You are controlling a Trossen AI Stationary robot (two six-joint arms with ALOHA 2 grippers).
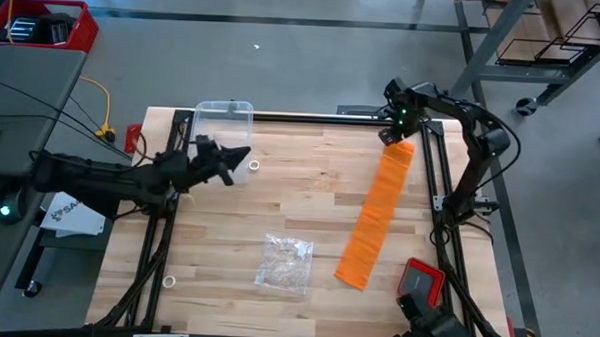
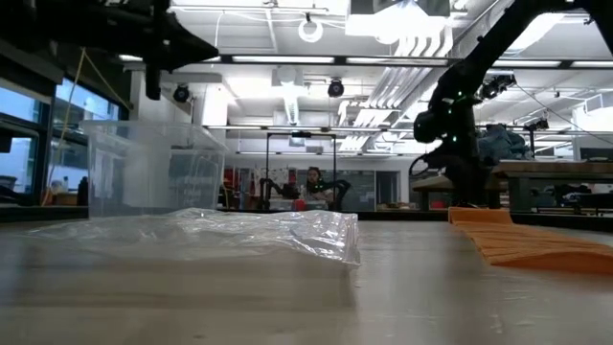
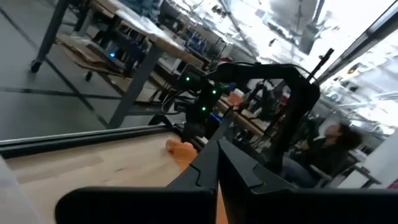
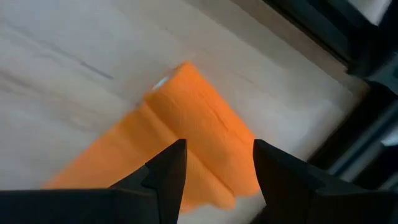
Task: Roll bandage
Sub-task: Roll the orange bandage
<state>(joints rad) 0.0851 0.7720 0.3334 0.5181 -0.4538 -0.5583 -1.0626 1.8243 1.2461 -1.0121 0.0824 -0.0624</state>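
While the bandage point(image 1: 378, 213) lay stretched out as a long orange strip on the right half of your counter point(image 1: 279, 203), running from the far right corner down toward the near edge, your right tool point(image 1: 394, 135) hung over its far end. You could see in the right wrist view that the two dark fingers point(image 4: 166, 174) stood apart with a clear gap between them, and the folded far end of the bandage point(image 4: 199, 134) showed through that gap, below the tips; nothing was gripped. In the low view the strip point(image 2: 536, 244) lay flat on the wood at the right, with the right arm reaching down behind it.

Your left tool point(image 1: 238, 155) waited well away from the bandage, over the far left part of the counter, its fingers pressed together on nothing, as the left wrist view showed. It sat just beside a clear plastic box point(image 1: 222, 121) at the far edge, and a small white ring point(image 1: 254, 167) lay close to its tip. A crumpled clear plastic bag point(image 1: 286, 262) rested near the middle of the counter toward the near edge, left of the strip's near end. A red square device point(image 1: 421, 280) sat at the near right corner, just right of that near end. A second small white ring point(image 1: 169, 281) lay by the near left edge.
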